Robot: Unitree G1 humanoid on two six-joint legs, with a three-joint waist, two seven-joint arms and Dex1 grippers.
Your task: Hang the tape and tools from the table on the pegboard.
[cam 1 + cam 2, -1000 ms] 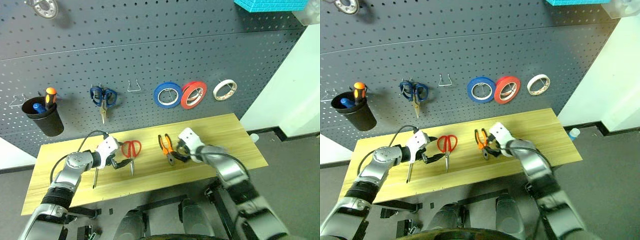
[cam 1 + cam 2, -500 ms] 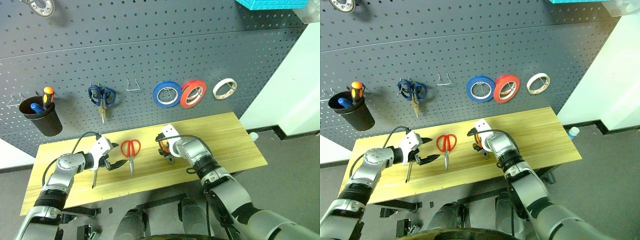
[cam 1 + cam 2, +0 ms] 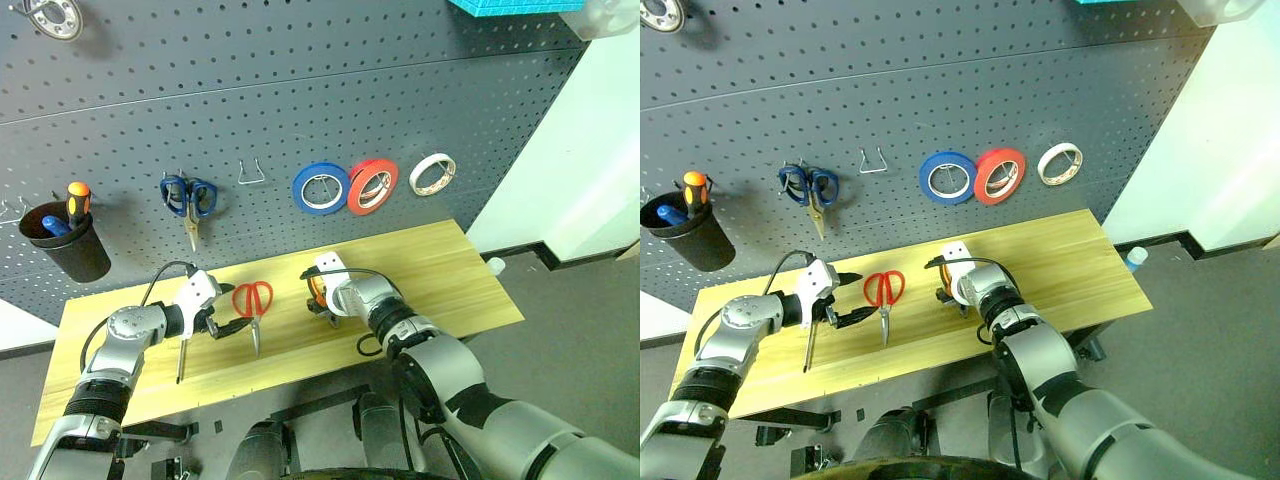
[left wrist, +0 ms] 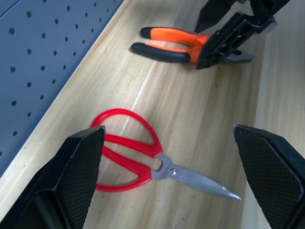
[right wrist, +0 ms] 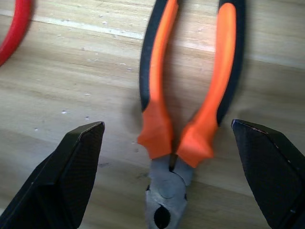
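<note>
Hovering over the long light-yellow wooden table, the right gripper spreads its two black fingers wide on either side of the orange-and-black-handled pliers, which lie flat on the wood, ungripped. The left gripper is likewise spread wide and holds nothing, pointing at the red-handled scissors lying closed on the tabletop, just beside the pliers. A slim screwdriver lies near the left gripper on the table. On the large dark grey perforated pegboard behind, the small whitish roll of tape already hangs from a hook, beside a larger red roll and a blue roll.
</note>
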